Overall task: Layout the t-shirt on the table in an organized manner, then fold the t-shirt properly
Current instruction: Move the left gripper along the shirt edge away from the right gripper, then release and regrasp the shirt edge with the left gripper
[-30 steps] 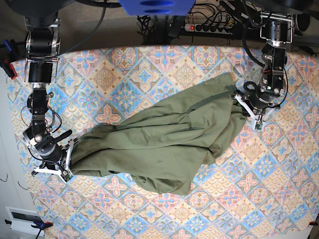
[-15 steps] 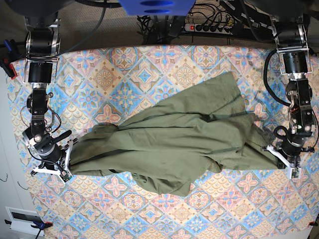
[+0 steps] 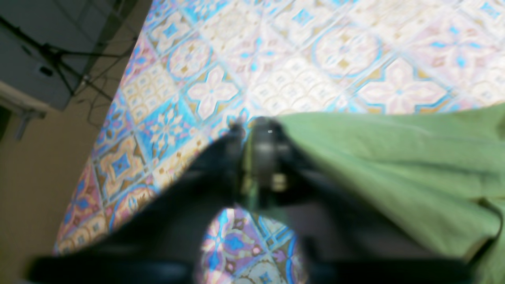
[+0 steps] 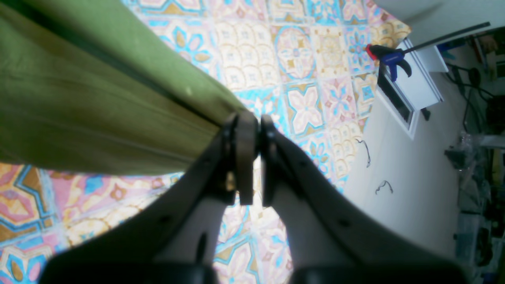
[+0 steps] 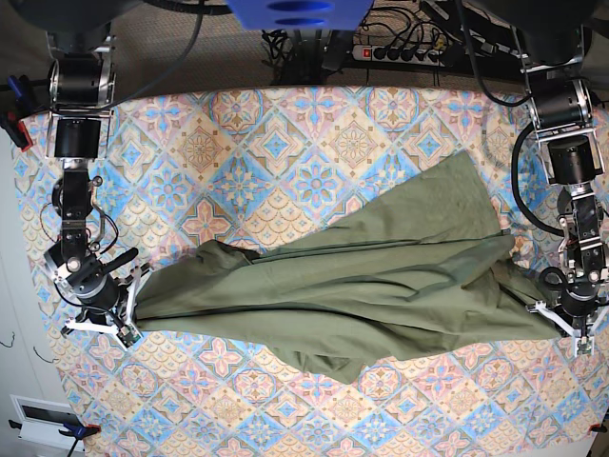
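Right gripper (image 4: 252, 130) clamped on t-shirt (image 5: 352, 286) edge, low over table (image 5: 285, 133) near its side edge; arm reaches down from top corner in base view. Left gripper (image 3: 252, 130) at opposite shirt end, blurred, cloth at its tips; cannot tell whether jaws grip. Left arm extended likewise. T-shirt stretched between both grippers, wrinkled, lying across table middle.

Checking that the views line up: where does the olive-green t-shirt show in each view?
Base: t-shirt stretched across the table's middle, between both grippers.
Left wrist: fills the right side, beside the left gripper.
Right wrist: upper left, pinched by the right gripper.
Shared landmark: the tile-print cloth.
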Robot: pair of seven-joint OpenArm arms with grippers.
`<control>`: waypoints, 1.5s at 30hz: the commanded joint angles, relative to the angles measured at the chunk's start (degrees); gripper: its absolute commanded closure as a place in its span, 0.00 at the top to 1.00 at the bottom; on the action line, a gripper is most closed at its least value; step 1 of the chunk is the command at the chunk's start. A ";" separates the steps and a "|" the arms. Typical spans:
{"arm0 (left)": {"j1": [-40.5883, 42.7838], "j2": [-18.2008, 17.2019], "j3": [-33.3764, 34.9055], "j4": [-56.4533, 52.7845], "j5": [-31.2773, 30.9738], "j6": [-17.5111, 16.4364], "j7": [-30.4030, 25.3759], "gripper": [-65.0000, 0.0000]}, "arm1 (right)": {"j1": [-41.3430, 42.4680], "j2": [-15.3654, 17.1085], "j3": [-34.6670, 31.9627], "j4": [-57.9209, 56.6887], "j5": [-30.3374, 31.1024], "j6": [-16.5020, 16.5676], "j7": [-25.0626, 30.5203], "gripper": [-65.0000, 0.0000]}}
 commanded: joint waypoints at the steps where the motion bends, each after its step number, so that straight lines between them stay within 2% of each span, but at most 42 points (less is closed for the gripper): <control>1: -1.79 -1.25 -0.57 0.89 0.04 0.96 -1.81 0.24 | 1.79 0.89 0.34 1.08 0.04 -0.75 0.89 0.02; 3: -1.35 -1.34 -0.57 0.89 -0.13 2.72 -1.72 0.41 | 1.79 0.89 0.34 1.08 0.04 -0.75 0.89 0.02; 5: 1.47 -1.69 -0.75 1.59 -0.57 2.90 -1.63 0.56 | 1.79 0.89 0.34 1.08 0.04 -0.75 0.80 0.02; 8: 7.80 -1.69 -4.97 6.69 -4.09 2.90 -0.49 0.67 | 1.71 0.89 0.25 1.08 0.04 -0.75 0.80 0.02; 12: 19.31 -0.11 -14.29 20.84 -14.02 2.72 11.38 0.67 | 0.30 0.89 0.25 1.08 -0.05 -0.75 0.89 0.02; 15: 28.19 1.83 -18.86 30.86 -21.41 2.72 17.44 0.66 | -1.37 0.89 0.25 1.17 -0.05 -0.75 0.98 0.02; 19: 37.34 5.52 -20.71 37.11 -27.38 2.72 18.67 0.65 | -1.81 0.89 0.25 1.17 -0.05 -0.75 1.07 0.02; 24: 41.03 9.92 -20.71 37.02 -28.18 2.72 18.67 0.65 | -1.90 0.89 0.25 1.17 -0.05 -0.75 1.07 0.02; 31: 40.85 11.76 -20.53 36.84 -28.26 2.72 18.59 0.65 | -1.90 0.89 0.25 1.17 -0.05 -0.75 1.07 0.02; 38: 33.64 13.26 -18.33 30.16 -28.44 2.72 18.67 0.65 | -1.90 0.89 0.25 1.17 -0.05 -0.75 1.07 0.02; 45: 30.04 14.66 -16.22 24.97 -28.53 2.72 18.76 0.65 | -1.90 0.89 0.25 1.17 -0.05 -0.75 0.98 0.02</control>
